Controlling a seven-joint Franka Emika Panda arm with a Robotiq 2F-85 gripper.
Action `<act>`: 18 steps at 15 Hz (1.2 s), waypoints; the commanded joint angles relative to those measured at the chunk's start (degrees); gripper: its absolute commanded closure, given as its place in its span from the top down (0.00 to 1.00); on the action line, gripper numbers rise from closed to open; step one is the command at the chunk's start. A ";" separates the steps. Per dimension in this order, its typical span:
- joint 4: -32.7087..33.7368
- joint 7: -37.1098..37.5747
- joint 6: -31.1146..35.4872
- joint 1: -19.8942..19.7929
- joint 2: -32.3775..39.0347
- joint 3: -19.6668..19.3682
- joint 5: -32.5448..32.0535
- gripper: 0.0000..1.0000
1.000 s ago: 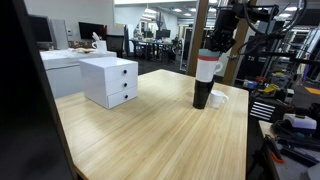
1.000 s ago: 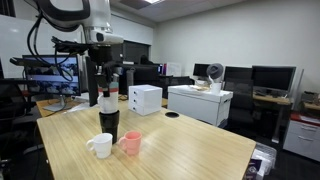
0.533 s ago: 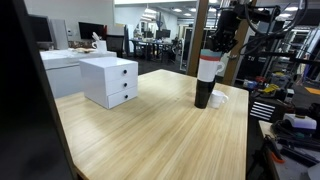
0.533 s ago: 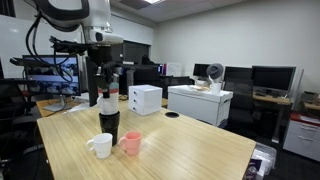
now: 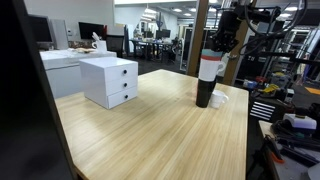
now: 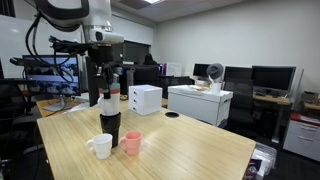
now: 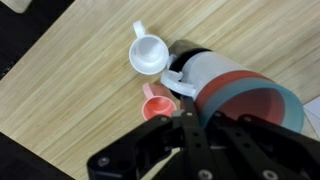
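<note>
The Robotiq gripper (image 5: 219, 44) hangs straight down with its 2 jaws drawn narrow, almost together. They sit at the top edge of a tall white cup with a red band and a teal rim (image 5: 208, 68). They pinch the rim wall.

Directly below the jaws, the cup stands upright on a black cylindrical base (image 5: 204, 96), which rests on the light wooden table (image 5: 150, 130). In the wrist view the gripper (image 7: 190, 122) fills the lower edge. The white cup (image 7: 235, 92) lies just beyond the fingertips, and the black base (image 7: 192, 56) shows past it.

2 smaller vessels stand on the table beside the base, lower than the jaws. 1 is a white ceramic mug with a handle (image 7: 150, 53) and the other a small pink cup (image 7: 157, 106); both are open side up. In an exterior view the mug (image 6: 99, 146) and the pink cup (image 6: 130, 143) sit close together in front of the base (image 6: 108, 125).

Well apart from the jaws, across the table, stands a white 3-drawer box (image 5: 110, 80).
</note>
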 commanded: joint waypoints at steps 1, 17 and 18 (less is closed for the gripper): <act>-0.30 -0.27 1.00 -0.48 0.21 0.99 -0.16 0.06; 0.20 -1.13 1.56 -0.95 -0.18 0.12 0.32 0.06; 0.01 -1.20 2.26 -0.89 0.25 -0.04 0.41 0.06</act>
